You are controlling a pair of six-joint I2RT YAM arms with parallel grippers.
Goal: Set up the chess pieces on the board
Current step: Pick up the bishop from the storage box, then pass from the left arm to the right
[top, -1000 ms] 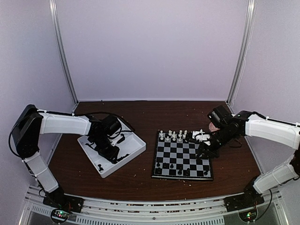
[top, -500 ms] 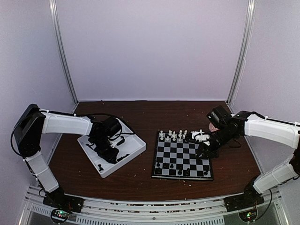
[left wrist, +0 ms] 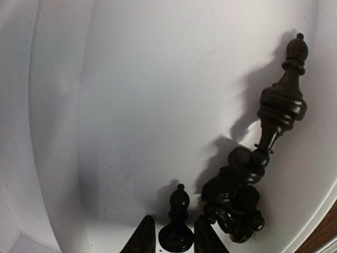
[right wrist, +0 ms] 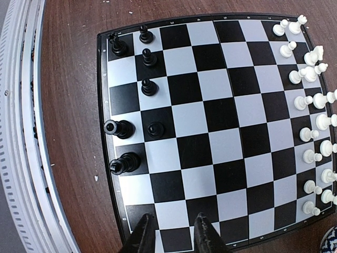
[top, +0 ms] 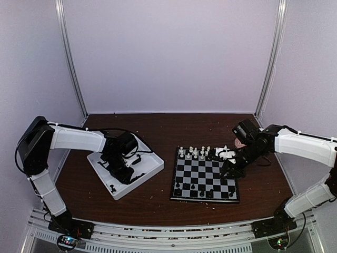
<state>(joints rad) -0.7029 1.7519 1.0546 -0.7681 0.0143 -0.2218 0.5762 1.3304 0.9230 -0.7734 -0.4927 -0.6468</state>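
Observation:
In the left wrist view, my left gripper [left wrist: 174,240] is down in the white tray [left wrist: 131,105], shut on the base of a small black chess piece [left wrist: 178,221] lying on its side. A heap of black pieces [left wrist: 237,208] lies just to its right, with a tall black piece [left wrist: 281,100] lying beyond. From above, the left gripper [top: 122,171] sits inside the tray [top: 154,164]. My right gripper [right wrist: 171,232] hovers open over the right edge of the board [right wrist: 210,116], with nothing between its fingers. Several black pieces [right wrist: 149,87] stand along the board's near rows.
White pieces [right wrist: 310,100] line the board's far rows, also visible from above [top: 195,153]. A few more black pieces [top: 112,187] lie in the tray's near corner. The metal rail [right wrist: 21,132] runs along the table's front edge.
The left gripper's jaws have narrowed onto the small black piece, and the left arm has shifted slightly right over the tray. The right arm has hardly moved.

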